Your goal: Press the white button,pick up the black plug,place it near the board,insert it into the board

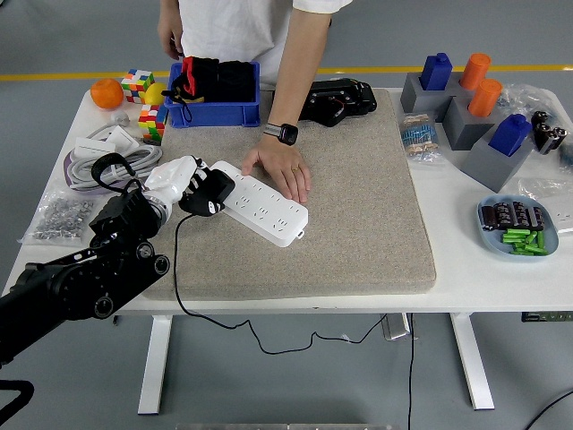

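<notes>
Head view of the white table (466, 269), with the grey mat (358, 206) taken as landmark. The left hand (183, 184) is reaching in over the mat's left edge, its fingers curling around the black plug (208, 193) and grasping it. The plug is sitting at the left end of the white power strip (261, 208), touching it; whether its pins are seated cannot be told. The plug's black cable (179, 287) is running down off the mat's near edge and hanging below the table. The strip is lying slantwise on the left half of the mat. A person is standing at the far side of the mat, one hand (279, 170) resting flat on the strip's far edge and steadying it. A blue bin (215, 112) is standing at the mat's far left corner, and a blue dish (517, 228) is lying to the right of the mat.
</notes>
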You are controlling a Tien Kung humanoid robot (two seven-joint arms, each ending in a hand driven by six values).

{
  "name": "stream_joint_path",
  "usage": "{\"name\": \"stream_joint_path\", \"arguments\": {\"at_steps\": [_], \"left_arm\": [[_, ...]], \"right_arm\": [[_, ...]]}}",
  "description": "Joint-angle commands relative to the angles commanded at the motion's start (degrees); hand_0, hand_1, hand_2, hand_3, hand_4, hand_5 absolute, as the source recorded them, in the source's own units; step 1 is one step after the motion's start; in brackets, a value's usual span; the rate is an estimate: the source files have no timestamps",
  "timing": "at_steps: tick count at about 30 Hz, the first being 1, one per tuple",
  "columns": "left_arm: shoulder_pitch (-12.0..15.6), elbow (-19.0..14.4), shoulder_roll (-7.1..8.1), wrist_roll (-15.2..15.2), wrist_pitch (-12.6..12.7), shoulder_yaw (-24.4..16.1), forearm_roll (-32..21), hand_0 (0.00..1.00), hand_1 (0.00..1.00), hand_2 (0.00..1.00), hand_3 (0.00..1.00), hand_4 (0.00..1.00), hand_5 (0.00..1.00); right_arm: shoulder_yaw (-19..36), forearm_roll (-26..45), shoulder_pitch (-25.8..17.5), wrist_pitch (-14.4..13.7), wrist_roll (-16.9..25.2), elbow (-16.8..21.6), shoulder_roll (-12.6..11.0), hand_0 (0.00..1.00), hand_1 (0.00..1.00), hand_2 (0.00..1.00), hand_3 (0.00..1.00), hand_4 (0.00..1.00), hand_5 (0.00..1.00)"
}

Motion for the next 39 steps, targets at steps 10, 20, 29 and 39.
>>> {"name": "stream_joint_path", "arguments": {"at_steps": [10, 20, 29, 39], "left_arm": [[0.0, -0.6, 0.11, 0.5, -0.2, -0.1, 1.0, 0.692, 0.77, 0.702, 0.799, 0.912, 0.082], [0.3, -1.5, 0.27, -0.4, 0.2, -0.4, 1.8, 0.746, 0.82, 0.7, 0.825, 0.937, 0.111], [1.2, -4.8, 0.77, -2.6, -0.1, -1.4, 1.7, 0.883, 0.953, 0.939, 0.938, 0.998, 0.414], [6.6, -12.9, 4.19, -12.3, 8.5, -3.7, 4.7, 0.937, 0.981, 0.968, 0.949, 0.998, 0.597]], "right_arm": [[0.0, 0.0, 0.0, 0.0, 0.0, 0.0, 0.0, 0.555, 0.48, 0.496, 0.497, 0.641, 0.387], [0.1, 0.0, 0.0, 0.0, 0.0, 0.0, 0.0, 0.555, 0.481, 0.497, 0.497, 0.641, 0.387], [-0.1, -0.1, -0.1, 0.0, 0.0, 0.0, 0.1, 0.555, 0.481, 0.497, 0.498, 0.64, 0.386], [0.0, -0.2, -0.2, 0.0, 0.0, 0.0, -0.1, 0.555, 0.48, 0.496, 0.495, 0.64, 0.387]]}}
